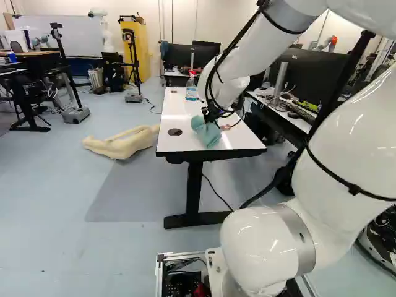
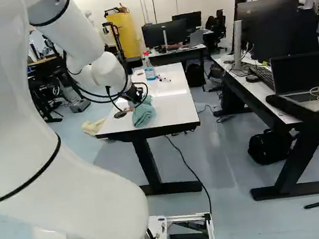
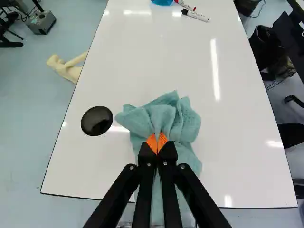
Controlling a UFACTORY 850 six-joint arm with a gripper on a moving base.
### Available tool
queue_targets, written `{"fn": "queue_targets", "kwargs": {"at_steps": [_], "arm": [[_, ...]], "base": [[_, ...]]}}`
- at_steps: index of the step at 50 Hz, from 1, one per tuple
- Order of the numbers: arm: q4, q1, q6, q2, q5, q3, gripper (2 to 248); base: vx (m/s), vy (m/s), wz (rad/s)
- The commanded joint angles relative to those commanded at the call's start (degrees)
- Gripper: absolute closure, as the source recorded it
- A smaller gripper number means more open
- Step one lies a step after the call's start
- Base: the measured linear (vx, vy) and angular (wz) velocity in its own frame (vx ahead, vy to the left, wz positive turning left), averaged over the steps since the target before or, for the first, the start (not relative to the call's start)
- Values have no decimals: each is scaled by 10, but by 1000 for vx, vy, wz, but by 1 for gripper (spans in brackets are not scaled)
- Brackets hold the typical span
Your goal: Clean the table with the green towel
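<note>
The green towel (image 1: 206, 131) lies bunched at the near end of the white table (image 1: 175, 116), with my gripper (image 1: 213, 115) right over it. In the right base view the towel (image 2: 143, 112) is by the table's near edge under the gripper (image 2: 138, 96). Seen from the wrist, the gripper (image 3: 157, 142) has its orange-padded fingers together, pinching a fold of the towel (image 3: 164, 116). Cloth spreads ahead of the fingertips and runs back beneath the fingers toward the near edge.
A black round cable grommet is set into the table beside the towel. Toward the far end stand a spray bottle (image 2: 149, 67) and markers (image 3: 194, 15). Desks with monitors (image 2: 266, 19) line the right. A beige mannequin part (image 1: 122, 143) lies on the floor to the left.
</note>
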Motion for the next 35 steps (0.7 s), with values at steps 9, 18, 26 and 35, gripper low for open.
{"fn": "queue_targets", "kwargs": {"at_steps": [9,18,26,35], "arm": [[0,8,0,-3,0,-3,229],[0,17,0,-6,0,-6,229],[0,17,0,-6,0,-6,189],[0,17,0,-6,0,-6,154]], "base": [[0,0,0],[0,0,0],[0,0,0],[0,0,0]]}}
